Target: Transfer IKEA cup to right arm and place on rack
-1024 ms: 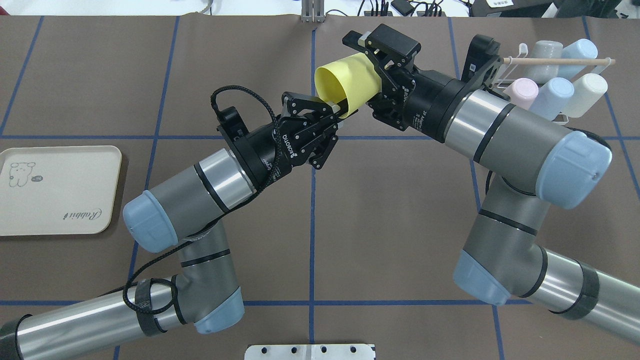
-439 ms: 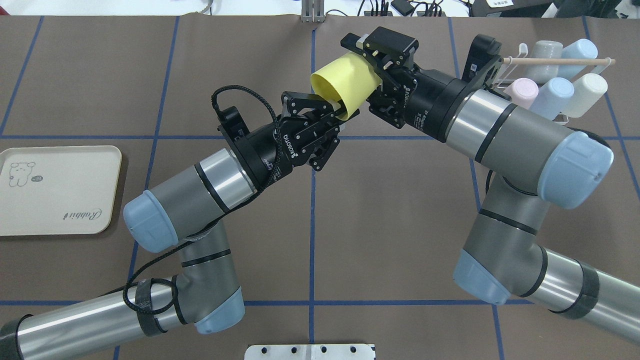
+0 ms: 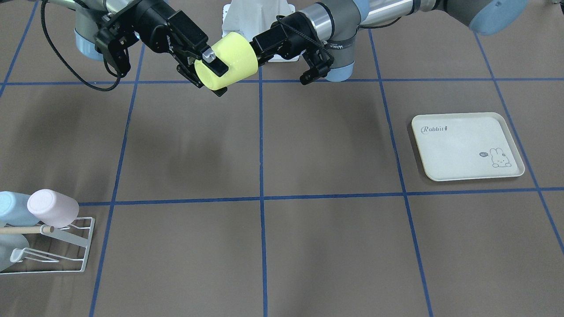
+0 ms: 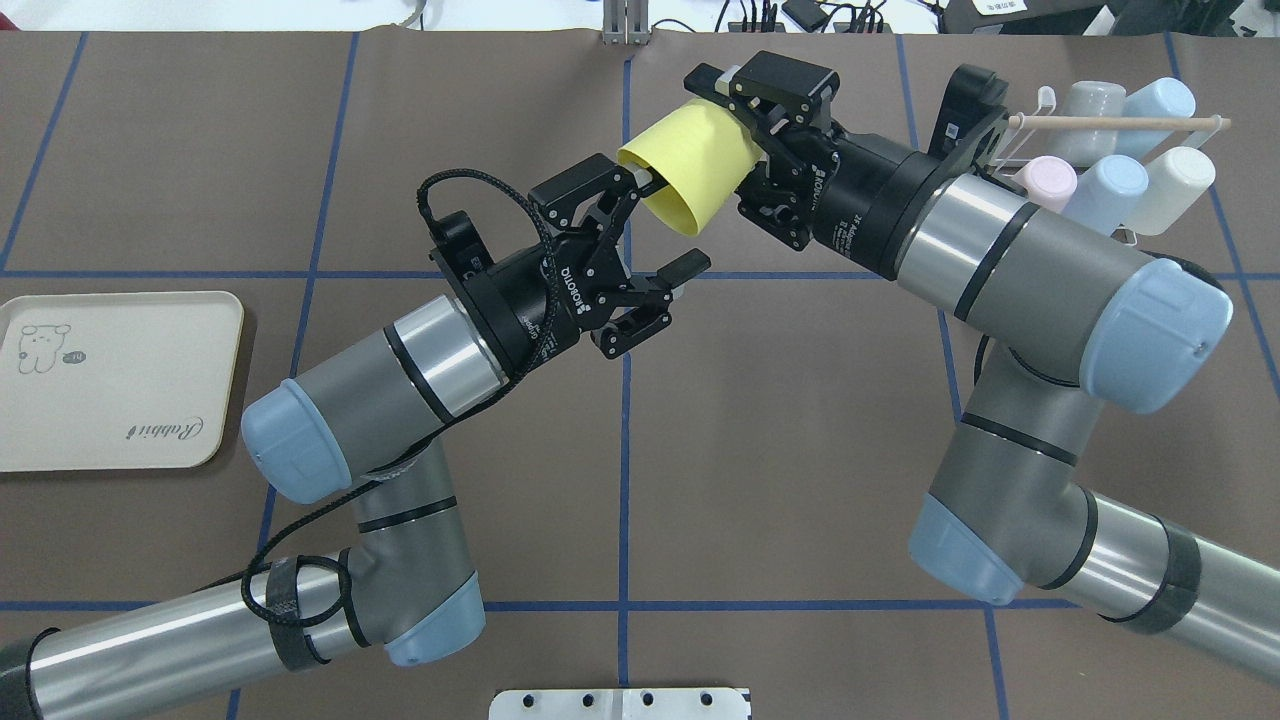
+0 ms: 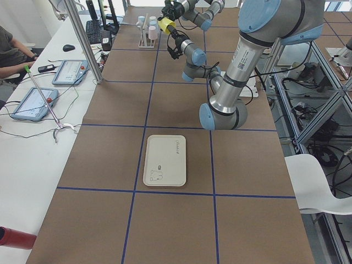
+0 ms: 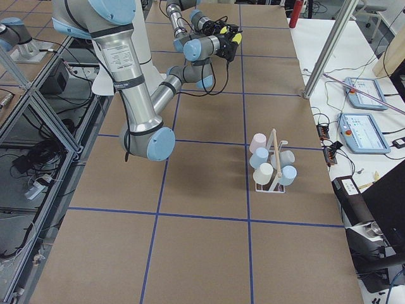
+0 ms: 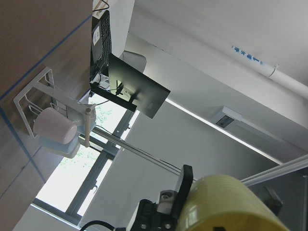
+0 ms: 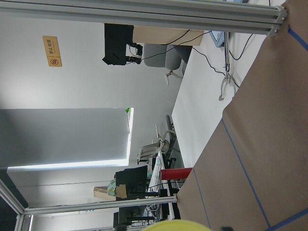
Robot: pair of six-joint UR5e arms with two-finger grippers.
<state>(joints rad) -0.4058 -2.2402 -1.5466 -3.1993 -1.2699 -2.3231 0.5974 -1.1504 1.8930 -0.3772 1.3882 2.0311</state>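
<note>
The yellow IKEA cup [image 4: 690, 165] hangs in the air over the far middle of the table, also in the front view [image 3: 229, 57] and at the bottom of the left wrist view [image 7: 231, 204]. My right gripper [image 4: 705, 145] is shut on it, one finger [image 3: 216, 65] lying across its wall. My left gripper [image 4: 665, 220] is open just below the cup's mouth, its fingers spread apart and off the rim. The white wire rack [image 4: 1045, 100] with a wooden rod stands at the far right, also in the front view [image 3: 83, 246].
Pink [image 4: 1045, 185], light blue [image 4: 1105, 190] and cream [image 4: 1170, 190] cups sit on the rack's prongs, with more behind them. A cream rabbit-print tray [image 4: 110, 380] lies at the left edge. My right forearm reaches past the rack's near side.
My left gripper has opened and let go of the cup's rim. My right gripper has closed on the cup, which has barely moved.
</note>
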